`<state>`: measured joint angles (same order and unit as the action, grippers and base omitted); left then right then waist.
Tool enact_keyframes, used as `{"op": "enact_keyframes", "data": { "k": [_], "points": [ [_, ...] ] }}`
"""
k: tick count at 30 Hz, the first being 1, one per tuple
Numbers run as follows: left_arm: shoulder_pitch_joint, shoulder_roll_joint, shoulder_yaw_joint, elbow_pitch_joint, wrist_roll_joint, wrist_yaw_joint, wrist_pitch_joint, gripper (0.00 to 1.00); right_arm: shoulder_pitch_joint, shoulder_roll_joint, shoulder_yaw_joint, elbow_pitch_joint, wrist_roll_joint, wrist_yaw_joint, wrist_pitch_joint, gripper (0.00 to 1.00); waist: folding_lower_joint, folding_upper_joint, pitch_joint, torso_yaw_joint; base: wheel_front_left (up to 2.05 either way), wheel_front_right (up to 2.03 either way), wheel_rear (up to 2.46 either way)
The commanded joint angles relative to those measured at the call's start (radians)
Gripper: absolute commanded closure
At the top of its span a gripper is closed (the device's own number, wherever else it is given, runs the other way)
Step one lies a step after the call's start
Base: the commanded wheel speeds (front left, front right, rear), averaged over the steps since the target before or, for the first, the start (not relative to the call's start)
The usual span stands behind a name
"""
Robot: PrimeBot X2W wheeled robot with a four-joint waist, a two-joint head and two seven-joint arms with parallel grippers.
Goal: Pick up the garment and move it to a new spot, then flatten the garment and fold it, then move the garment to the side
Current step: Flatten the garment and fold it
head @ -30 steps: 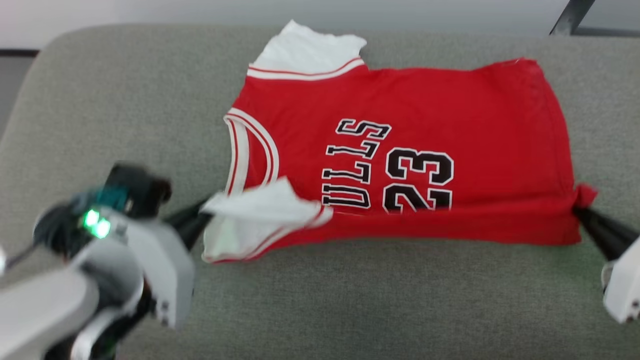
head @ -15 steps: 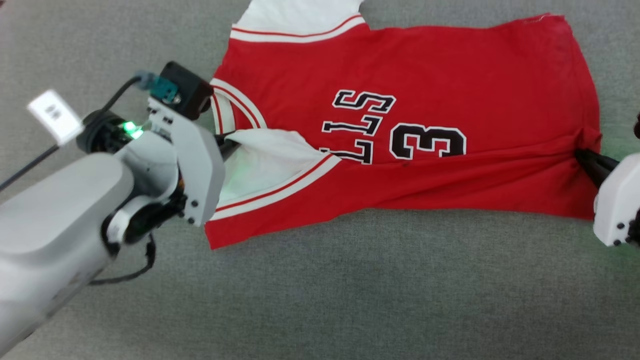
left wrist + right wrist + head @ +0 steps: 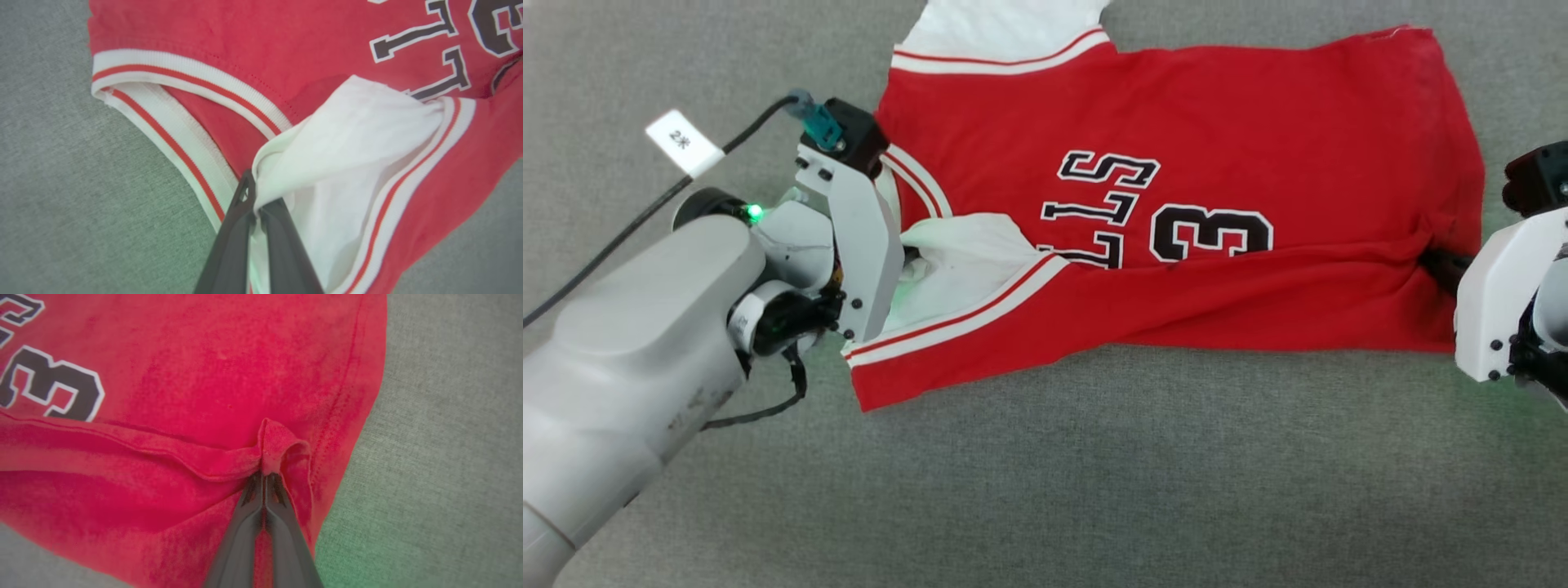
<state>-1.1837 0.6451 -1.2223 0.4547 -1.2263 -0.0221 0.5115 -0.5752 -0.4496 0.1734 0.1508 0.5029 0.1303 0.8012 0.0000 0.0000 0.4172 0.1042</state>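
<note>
Two grippers hold the garment, one at each end of its near edge.

Head view: the garment [image 3: 1217, 122] lies spread on the grey fabric surface [image 3: 1045, 474], toward the far side of what shows. The surface's own edges are out of frame. The garment's near long edge is doubled over onto the lettering. The left gripper [image 3: 911, 253] is at the near white sleeve end, the right gripper [image 3: 1437, 263] at the near hem corner. A cable with a white tag [image 3: 683, 142] trails from the left arm, apart from the cloth. I judge nothing blocks the work.

Left wrist view: the left gripper [image 3: 253, 192] is clenched on a pinch of white sleeve cloth that drapes away in loose folds. The garment [image 3: 229, 28] looks thin, limp and light, so it should sag wherever unsupported.

Right wrist view: the right gripper [image 3: 264, 475] is clamped on a small ruck of the garment [image 3: 229, 355] beside the stitched hem. Stitched hem and ribbed trim look like the surest holds; a thin pinch could slip.
</note>
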Motion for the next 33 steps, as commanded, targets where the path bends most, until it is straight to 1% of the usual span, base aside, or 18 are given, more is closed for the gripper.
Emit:
{"op": "enact_keyframes", "data": {
  "k": [1,3,4,5,6,7,8,9,15,18,20,26,30,33],
  "points": [
    [-0.002,-0.005,0.003,0.009,-0.009,-0.001,0.006,0.25,0.001,-0.003,0.008,0.006,0.015,0.001,0.011,0.94,0.0,0.0,-0.02,-0.002,0.0,0.0,0.0],
    [0.0,-0.014,0.008,0.023,-0.024,0.006,0.017,0.0,0.004,-0.008,0.016,0.007,0.015,0.001,0.018,0.75,0.0,0.0,-0.038,0.0,0.0,0.0,0.0],
    [0.001,-0.017,0.012,0.029,-0.034,0.013,0.023,0.0,0.006,-0.011,0.019,0.006,0.015,0.001,0.021,0.64,0.0,0.0,-0.048,0.001,0.0,0.0,0.0],
    [0.005,-0.02,0.017,0.032,-0.045,0.018,0.029,0.0,0.009,-0.013,0.021,0.009,0.018,0.001,0.024,0.57,0.0,0.0,-0.057,0.001,0.0,0.0,0.0],
    [0.01,-0.02,0.016,0.036,-0.052,0.026,0.04,0.0,0.012,-0.015,0.025,0.012,0.018,0.0,0.025,0.53,0.0,0.0,-0.067,0.002,0.0,0.0,0.0],
    [0.012,-0.019,0.015,0.036,-0.056,0.033,0.048,0.0,0.016,-0.016,0.029,0.016,0.019,0.001,0.025,0.41,0.0,0.0,-0.078,0.003,0.0,0.0,0.0],
    [0.012,-0.019,0.015,0.036,-0.056,0.033,0.048,0.0,0.016,-0.016,0.029,0.016,0.019,0.001,0.025,0.41,0.0,0.0,-0.078,0.003,0.0,0.0,0.0],
    [0.014,-0.017,0.02,0.035,-0.064,0.039,0.051,0.0,0.017,-0.019,0.033,0.016,0.016,0.001,0.023,0.01,0.0,0.0,-0.088,0.004,0.0,0.0,0.0],
    [0.047,0.003,0.032,-0.009,-0.084,0.067,0.042,0.0,0.035,-0.021,0.051,0.023,0.021,0.001,-0.022,0.0,0.0,0.0,-0.155,0.011,0.0,0.0,0.0],
    [0.075,0.028,0.032,-0.058,-0.087,0.096,0.032,0.0,0.044,-0.035,0.064,0.002,0.021,0.0,-0.074,0.0,0.0,0.0,-0.186,0.014,0.0,0.0,0.0],
    [0.096,0.046,0.036,-0.105,-0.09,0.118,0.019,0.0,0.057,-0.045,0.068,-0.017,0.02,0.0,-0.129,0.0,0.0,0.0,-0.203,0.014,0.0,0.0,0.0],
    [0.173,0.114,0.049,-0.249,-0.115,0.217,-0.007,0.0,0.126,-0.082,0.071,-0.102,-0.008,0.0,-0.324,0.0,0.0,0.0,-0.235,0.007,0.0,0.0,0.0],
    [0.224,0.151,0.053,-0.329,-0.142,0.28,-0.004,0.0,0.186,-0.102,0.058,-0.173,-0.075,0.0,-0.494,0.0,0.0,0.0,-0.248,-0.009,0.0,0.0,0.0],
    [0.26,0.178,0.057,-0.361,-0.167,0.317,-0.005,0.0,0.225,-0.085,0.022,-0.225,-0.145,0.0,-0.641,0.0,0.0,0.0,-0.252,-0.031,0.0,0.0,0.0]
  ]
}}
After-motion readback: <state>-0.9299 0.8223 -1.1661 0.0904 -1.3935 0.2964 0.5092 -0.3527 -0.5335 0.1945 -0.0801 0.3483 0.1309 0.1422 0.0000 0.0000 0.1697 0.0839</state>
